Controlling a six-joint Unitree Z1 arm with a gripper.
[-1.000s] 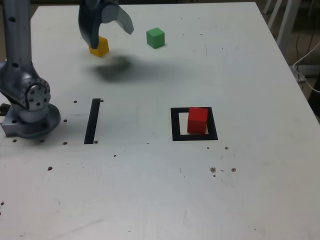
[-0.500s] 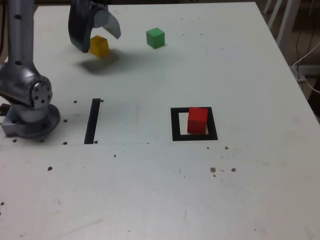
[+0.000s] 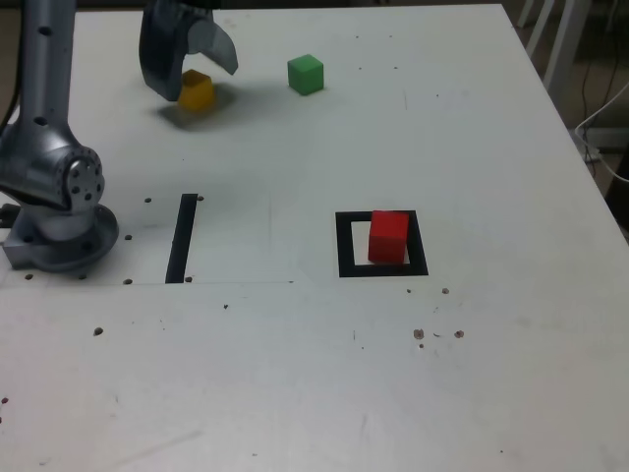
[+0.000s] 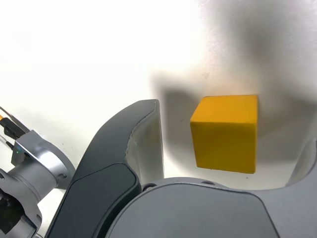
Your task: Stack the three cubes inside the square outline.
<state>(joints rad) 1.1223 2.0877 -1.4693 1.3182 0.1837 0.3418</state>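
Gripper (image 3: pixel 187 74) in the upper left of the exterior view, jaws spread wide around the yellow cube (image 3: pixel 197 89), one dark finger (image 3: pixel 157 61) on the exterior view's left of the cube and the other (image 3: pixel 214 49) up and to its right. Nothing clamped: a gap of bare counter (image 3: pixel 295 393) showed in the wrist view between the near finger (image 4: pixel 133 144) and the yellow cube (image 4: pixel 225 131), with the cube resting flat on the surface and casting a soft shadow. Whether the far finger touched the cube could not be told.

Green cube (image 3: pixel 306 74) further right along the upper part of the exterior view, well apart from the yellow one and from the gripper, sitting alone on the counter.

Red cube (image 3: pixel 389 236) right of centre in the exterior view, standing inside the square outline (image 3: pixel 346 246), on the white middle and toward the outline's right half. Nothing stacked on top of it.

Straight black strip (image 3: pixel 182 238) left of centre, lying upright in the frame, between the arm's round grey base (image 3: pixel 59 231) at the left edge and the square outline. Small dark specks scattered across the lower part of the counter.
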